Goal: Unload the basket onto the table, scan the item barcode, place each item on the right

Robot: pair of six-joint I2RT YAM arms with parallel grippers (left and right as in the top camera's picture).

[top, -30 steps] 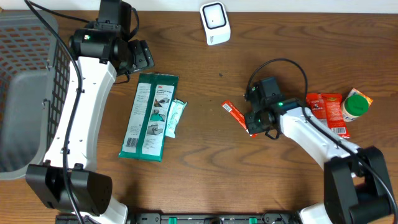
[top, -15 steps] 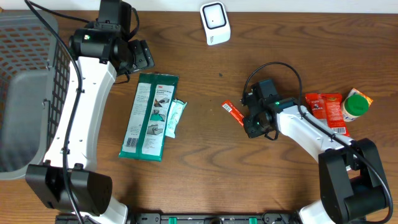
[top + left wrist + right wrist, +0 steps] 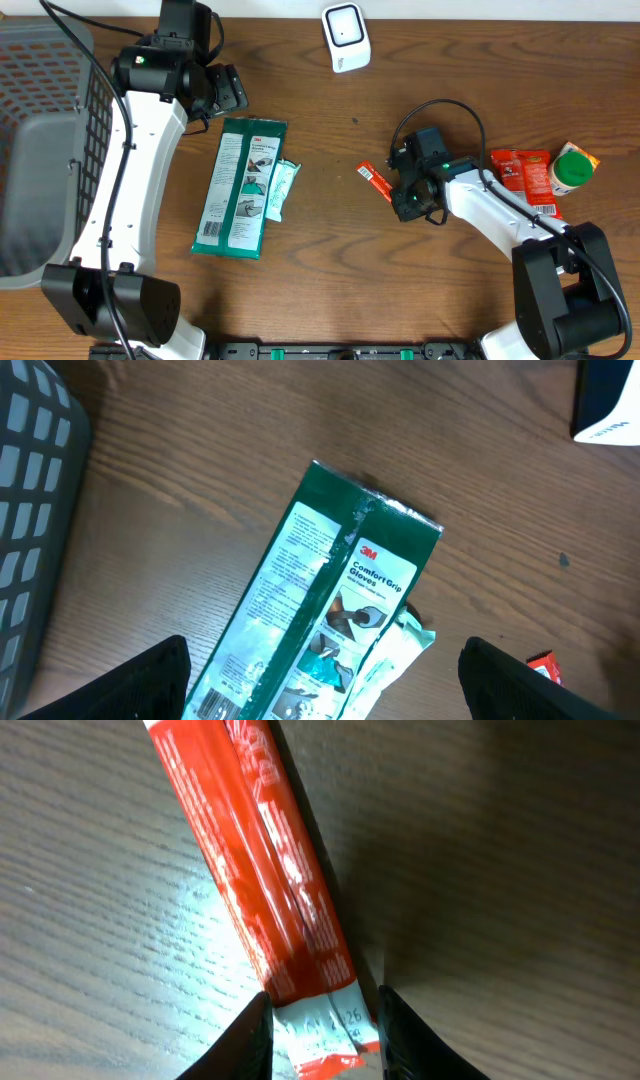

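Between the narrowed jaws of the right gripper [image 3: 322,1032]: the white-tipped end of the red stick packet [image 3: 265,870], not yet pinched. The rest runs forward of the fingers along the table [image 3: 520,870].
Ahead and well apart: scanner [image 3: 345,37].
Behind the gripper: red pouch [image 3: 522,172], green-lidded jar [image 3: 572,170].
Far across: left gripper [image 3: 330,695], jaws wide, holding nothing, above the green glove pack [image 3: 330,580].
Risk for you: the grip would take only the tip, so the limp packet may droop, swivel or slip on lifting, turning its barcode from the scanner.
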